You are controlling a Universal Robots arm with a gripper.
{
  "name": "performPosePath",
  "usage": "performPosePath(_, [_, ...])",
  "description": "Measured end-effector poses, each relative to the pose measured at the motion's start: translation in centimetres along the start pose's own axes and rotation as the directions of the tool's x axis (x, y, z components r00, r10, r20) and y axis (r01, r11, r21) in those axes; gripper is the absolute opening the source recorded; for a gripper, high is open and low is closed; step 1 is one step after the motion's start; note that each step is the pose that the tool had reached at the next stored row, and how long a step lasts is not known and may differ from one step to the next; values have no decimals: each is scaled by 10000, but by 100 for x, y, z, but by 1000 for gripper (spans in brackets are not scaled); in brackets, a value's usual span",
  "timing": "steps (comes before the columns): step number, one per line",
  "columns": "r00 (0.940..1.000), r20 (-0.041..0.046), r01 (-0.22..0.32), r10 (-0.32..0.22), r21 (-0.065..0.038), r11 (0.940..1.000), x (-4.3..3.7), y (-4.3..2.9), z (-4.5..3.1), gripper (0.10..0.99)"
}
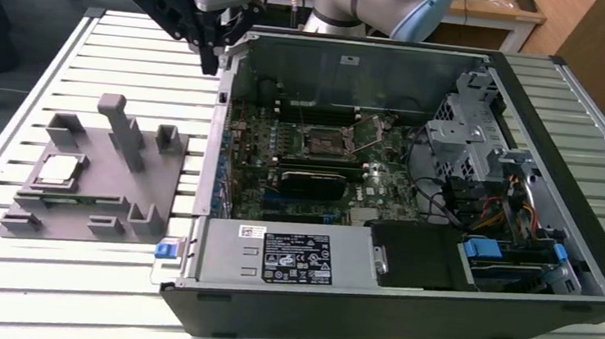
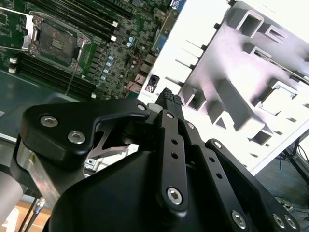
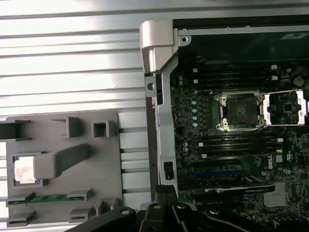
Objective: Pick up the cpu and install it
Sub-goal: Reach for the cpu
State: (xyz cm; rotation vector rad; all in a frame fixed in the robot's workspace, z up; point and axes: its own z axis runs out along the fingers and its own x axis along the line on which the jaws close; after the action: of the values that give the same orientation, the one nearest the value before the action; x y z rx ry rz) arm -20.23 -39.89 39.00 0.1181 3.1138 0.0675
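- A slatted metal table (image 1: pixel 127 47) carries an open computer case (image 1: pixel 571 103), with a grey plastic fixture (image 1: pixel 103 193) just beside it, on the exterior view's left.
- The cpu (image 1: pixel 58 169) lies flat in a pocket of that fixture, untouched, with a green memory stick (image 3: pixel 48 198) slotted nearby.
- The gripper (image 1: pixel 210 67) hangs above the case's far corner, well apart from the cpu, fingers pinched together on nothing.
- The motherboard socket (image 3: pixel 239 111) stands bare, its retaining plate flipped open.
- From what I see, nothing is picked up yet, so grasp and install are both left.
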Motion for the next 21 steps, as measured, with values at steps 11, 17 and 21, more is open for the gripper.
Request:
performPosePath(11, [10000, -3, 0, 0, -1, 10000, 117, -9, 2, 106])
performPosePath(17, [10000, -4, -1, 1, 0, 10000, 188, -14, 2, 106])
performPosePath(21, [10000, -4, 0, 0, 0, 10000, 233, -18, 3, 106])
